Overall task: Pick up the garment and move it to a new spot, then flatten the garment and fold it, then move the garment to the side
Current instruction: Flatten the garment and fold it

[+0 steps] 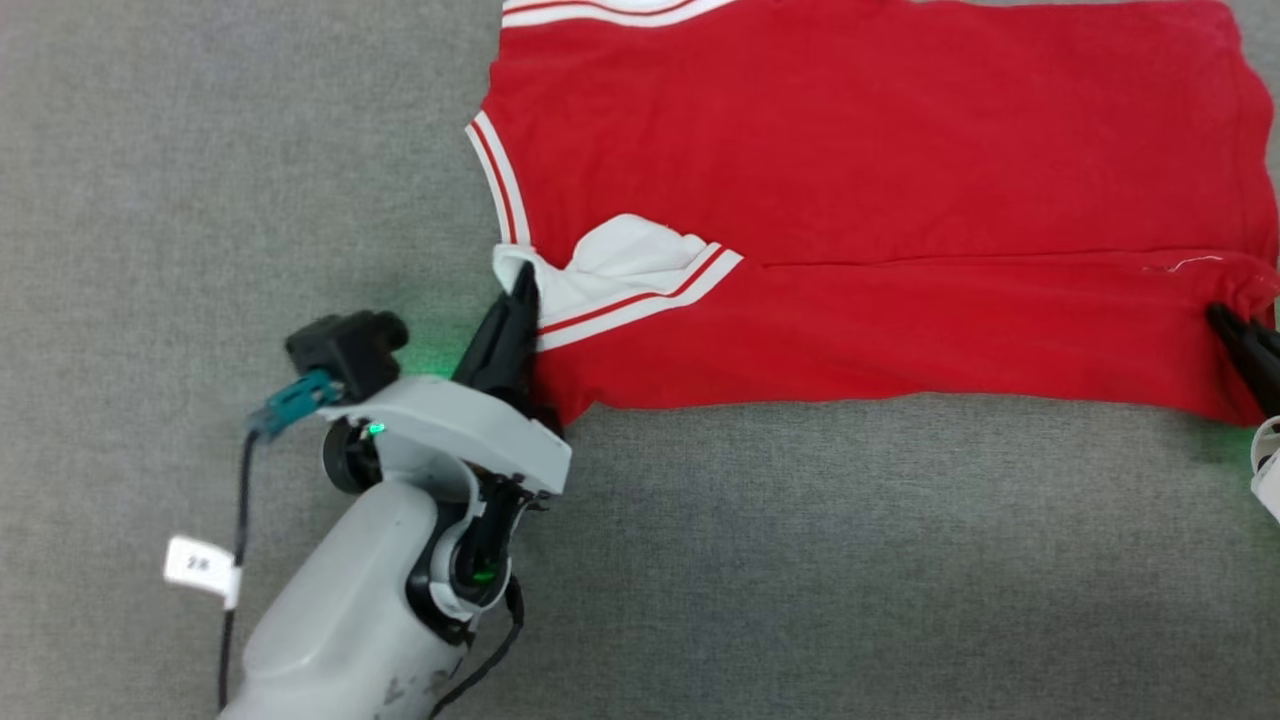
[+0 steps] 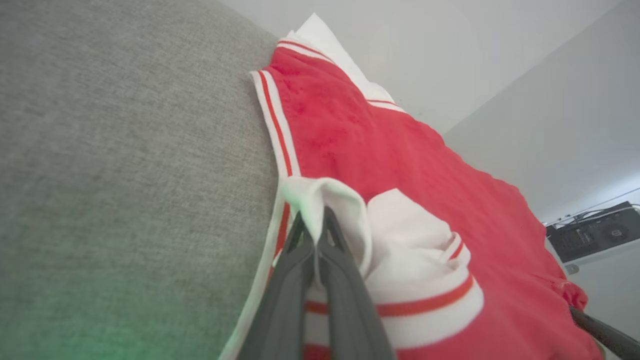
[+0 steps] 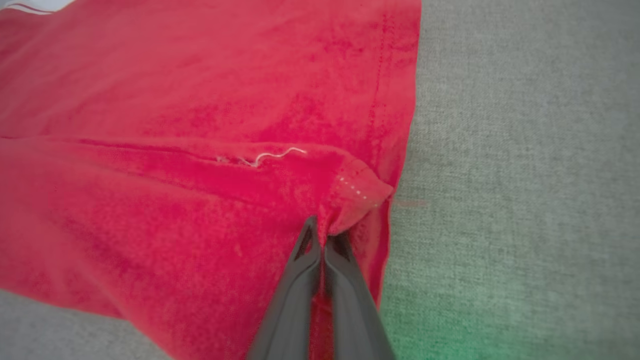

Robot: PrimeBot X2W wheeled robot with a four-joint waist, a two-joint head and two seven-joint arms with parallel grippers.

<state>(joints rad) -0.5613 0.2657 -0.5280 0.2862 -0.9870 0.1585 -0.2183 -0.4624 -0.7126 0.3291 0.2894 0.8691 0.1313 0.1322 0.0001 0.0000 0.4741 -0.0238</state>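
Left pincer (image 1: 520,295) and right pincer (image 1: 1228,325) each clamped on the garment (image 1: 880,150), looks mid-fold, next probably needs both letting go of that pinched edge.

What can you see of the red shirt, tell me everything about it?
The garment is soft red cloth with white sleeves and red-and-white striped trim. It lies spread flat on the grey fabric surface, with its near strip folded over onto the body. The left gripper is shut on a bunched white sleeve, and the right gripper is shut on a red hem corner.
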